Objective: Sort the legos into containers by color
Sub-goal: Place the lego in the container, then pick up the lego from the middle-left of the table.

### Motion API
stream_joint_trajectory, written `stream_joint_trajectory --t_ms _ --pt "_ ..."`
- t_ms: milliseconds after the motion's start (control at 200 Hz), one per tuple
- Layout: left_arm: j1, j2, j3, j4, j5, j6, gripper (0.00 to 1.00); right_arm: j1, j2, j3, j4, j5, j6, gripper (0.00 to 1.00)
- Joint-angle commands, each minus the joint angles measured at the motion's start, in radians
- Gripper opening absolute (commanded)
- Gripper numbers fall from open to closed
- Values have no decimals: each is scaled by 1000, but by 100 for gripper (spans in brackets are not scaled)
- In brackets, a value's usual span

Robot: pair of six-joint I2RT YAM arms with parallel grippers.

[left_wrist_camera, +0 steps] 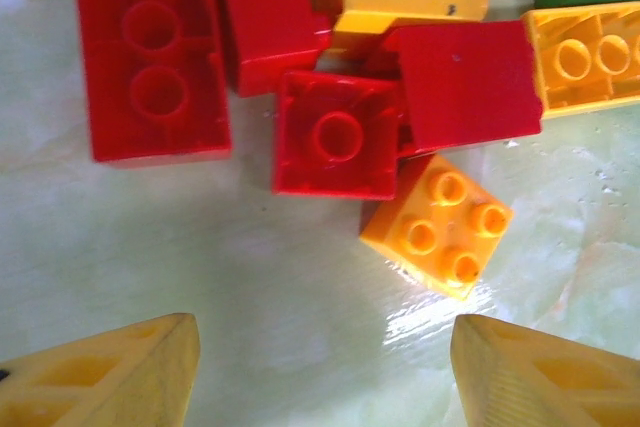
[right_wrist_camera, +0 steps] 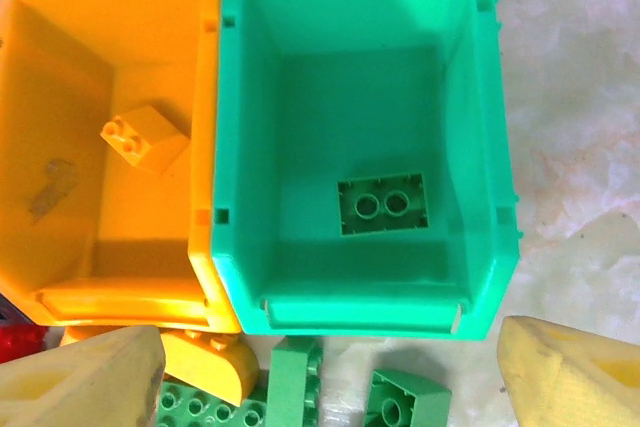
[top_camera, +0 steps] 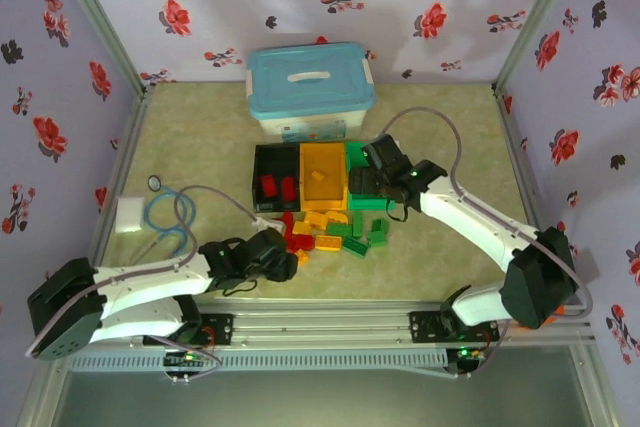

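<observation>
Above the green bin (right_wrist_camera: 482,97), right claw (right_wrist_camera: 330,372) spread, left claw (left_wrist_camera: 322,347) spread over red legos (left_wrist_camera: 335,147)

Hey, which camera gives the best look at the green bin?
The right wrist view: it looks down into the green bin, showing its whole floor and one green brick lying inside. In the top external view the green bin is small and partly hidden by the right gripper.

Left arm (top_camera: 140,282), right arm (top_camera: 470,212): white link shells, black joint housings, thin grey cables (top_camera: 455,147) alongside. Black bases (top_camera: 205,330), green indicator lights. Fingers (left_wrist_camera: 110,372): yellow, wedge-shaped, ribbed.
</observation>
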Motion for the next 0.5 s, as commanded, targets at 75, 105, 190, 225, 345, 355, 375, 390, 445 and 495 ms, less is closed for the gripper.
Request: stream_joint_trajectory --t_ms 75,105,190,225,345,355,375,390,445,495 --pt "-25 102 68 59 7 27 67 6 -76 -80 56 4 50 85" --pt "-26 120 77 60 7 28 68 6 -84 -89 58 6 53 85" --pt "-30 172 105 61 10 35 67 6 -108 -112 59 14 59 85" --pt "-34 192 117 59 12 36 66 5 -116 -122 61 18 62 85" --pt "-39 250 152 56 11 37 65 6 -144 -158 69 23 70 84" --pt "-38 255 154 57 11 38 65 6 -147 -161 70 24 71 84" --pt "-39 264 158 59 12 37 65 5 -152 -166 72 24 72 84" --pt "-39 270 161 60 11 39 64 6 -155 -170 74 24 72 84" --pt "-42 291 173 64 13 41 64 6 -165 -186 80 25 77 84" --pt "-43 310 185 65 17 45 63 6 -170 -197 85 24 81 84"
